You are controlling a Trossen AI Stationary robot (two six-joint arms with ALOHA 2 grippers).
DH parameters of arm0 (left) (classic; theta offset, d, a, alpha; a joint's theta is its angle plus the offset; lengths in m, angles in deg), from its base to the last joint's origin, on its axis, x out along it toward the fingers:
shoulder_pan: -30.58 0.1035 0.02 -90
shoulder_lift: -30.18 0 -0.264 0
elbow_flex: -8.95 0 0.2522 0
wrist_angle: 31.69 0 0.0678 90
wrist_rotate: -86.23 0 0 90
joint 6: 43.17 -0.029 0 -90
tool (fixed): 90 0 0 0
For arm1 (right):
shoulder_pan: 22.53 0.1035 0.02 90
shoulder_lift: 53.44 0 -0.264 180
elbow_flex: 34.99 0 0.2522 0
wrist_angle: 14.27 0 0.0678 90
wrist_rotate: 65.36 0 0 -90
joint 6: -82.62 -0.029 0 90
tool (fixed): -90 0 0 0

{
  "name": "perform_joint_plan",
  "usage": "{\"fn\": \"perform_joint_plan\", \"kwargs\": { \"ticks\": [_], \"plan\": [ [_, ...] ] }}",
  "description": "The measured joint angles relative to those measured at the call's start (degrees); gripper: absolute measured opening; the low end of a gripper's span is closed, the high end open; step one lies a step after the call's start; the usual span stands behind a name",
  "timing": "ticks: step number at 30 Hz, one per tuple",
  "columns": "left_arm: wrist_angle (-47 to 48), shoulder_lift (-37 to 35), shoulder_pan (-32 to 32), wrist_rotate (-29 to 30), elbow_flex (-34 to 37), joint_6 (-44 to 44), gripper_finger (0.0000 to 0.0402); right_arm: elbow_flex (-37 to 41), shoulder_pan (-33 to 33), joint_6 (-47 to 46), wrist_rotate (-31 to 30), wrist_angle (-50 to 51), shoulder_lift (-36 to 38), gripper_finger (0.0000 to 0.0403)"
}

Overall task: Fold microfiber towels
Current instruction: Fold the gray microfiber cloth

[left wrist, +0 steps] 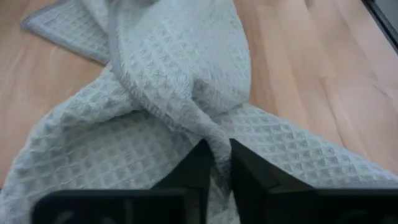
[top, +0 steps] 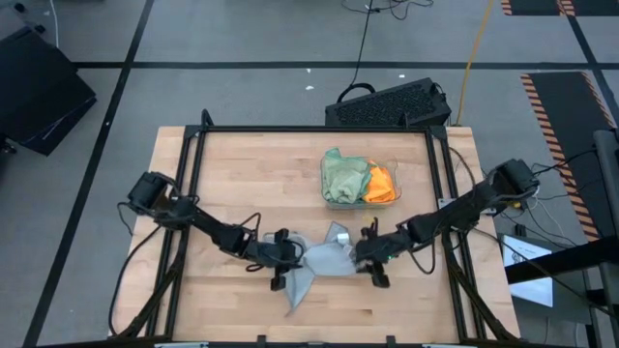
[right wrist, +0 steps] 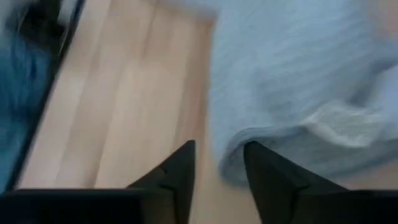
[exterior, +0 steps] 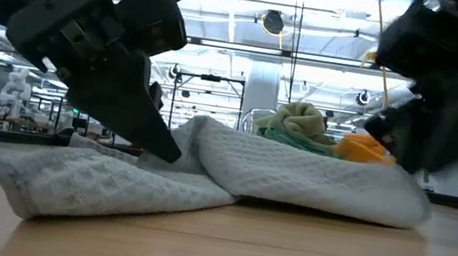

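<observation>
Currently, the grey towel is pinched by the left tool; the right tool stands parted, empty, beside it.

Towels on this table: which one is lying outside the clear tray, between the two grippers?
The light grey towel, crumpled on the bare wood near the front. The left gripper pinches a fold of it. The sage green towel and orange towel sit in the tray.

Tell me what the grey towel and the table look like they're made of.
Grey towel: soft woven cloth, matte, going by its waffle-grid texture and limp folds; likely microfiber. Table: pale wood, seemingly butcher-block, smooth finish, with visible plank strips and grain.
</observation>
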Motion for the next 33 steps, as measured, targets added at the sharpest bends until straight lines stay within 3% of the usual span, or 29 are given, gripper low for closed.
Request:
{"fn": "perform_joint_plan", "kwargs": {
  "ticks": [4,8,19,22,33],
  "plan": [
    [-1.53,0.0,-0.58,0.4,0.0,-1.2,0.0009,-0.01,-2.98,-5.14,-8.16,0.36,4.42,0.0166],
    [-5.02,0.0,-1.1,0.51,0.0,-3.41,0.0015,-0.08,-4.62,-2.03,-11.96,-1.0,4.61,0.0178],
    [-8.63,-0.02,-1.28,-0.02,0.0,-7.89,0.0011,-0.05,-7.1,2.73,-12.58,-10.65,-2.41,0.018],
    [-10.31,-0.04,-1.28,-0.6,-0.08,-9.27,0.0013,-0.05,-7.1,3.61,-15.12,-11.7,-3.56,0.018],
    [-9.78,-0.07,-1.81,-1.13,-0.85,-10.07,0.0015,-0.01,-7.12,5.75,-14.64,-14.01,-8.55,0.0174]
  ]
}}
